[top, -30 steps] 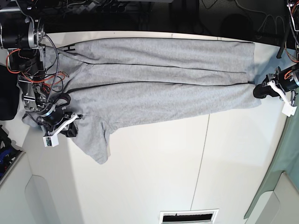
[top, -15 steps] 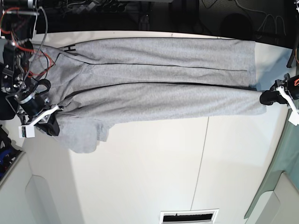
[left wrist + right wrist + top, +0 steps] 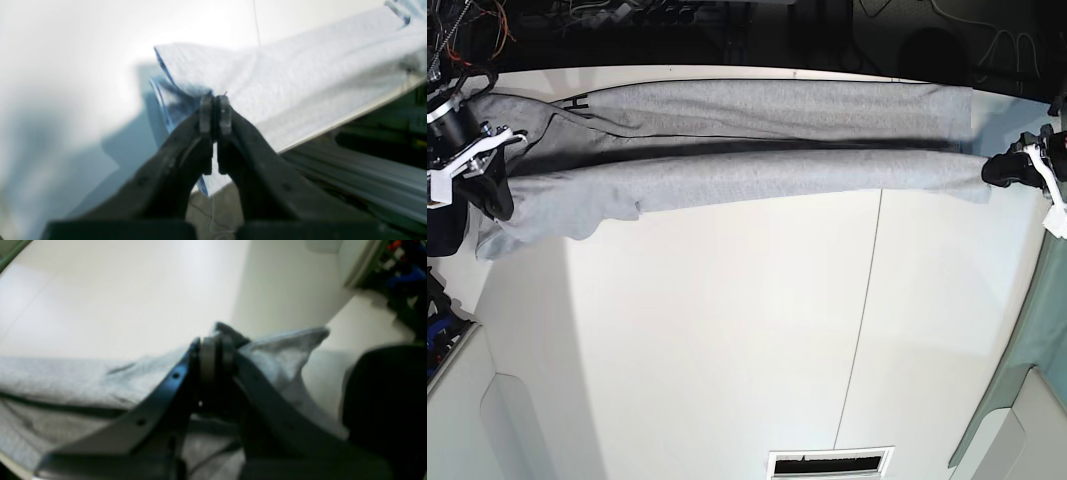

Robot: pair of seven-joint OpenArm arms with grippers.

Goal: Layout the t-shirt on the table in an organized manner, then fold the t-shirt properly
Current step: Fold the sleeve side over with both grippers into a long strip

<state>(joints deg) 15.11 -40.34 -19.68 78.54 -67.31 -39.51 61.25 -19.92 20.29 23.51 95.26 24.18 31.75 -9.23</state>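
Note:
The light grey t-shirt [image 3: 757, 175] stretches as a long folded band across the far part of the white table [image 3: 727, 350], with black lettering [image 3: 577, 103] at its far left. My left gripper [image 3: 999, 170] is at the band's right end, shut on the t-shirt's edge [image 3: 300, 83]; the wrist view shows its jaws [image 3: 215, 110] pressed together on the cloth. My right gripper [image 3: 495, 195] is at the band's left end, and its jaws [image 3: 215, 353] are shut on bunched t-shirt [image 3: 66, 383] fabric. The near layer looks lifted and taut between both grippers.
A thin seam [image 3: 862, 330] runs down the table. A slotted vent [image 3: 832, 464] sits at the near edge. Dark clutter and cables lie beyond the far edge. A dark rounded object [image 3: 383, 400] sits close beside the right gripper. A greenish rim [image 3: 1027, 400] borders the right side.
Both grippers moved toward the far edge, carrying the shirt's near layer with them. The arm on the view's left also swung outward, pulling the hanging sleeve up into a narrower band.

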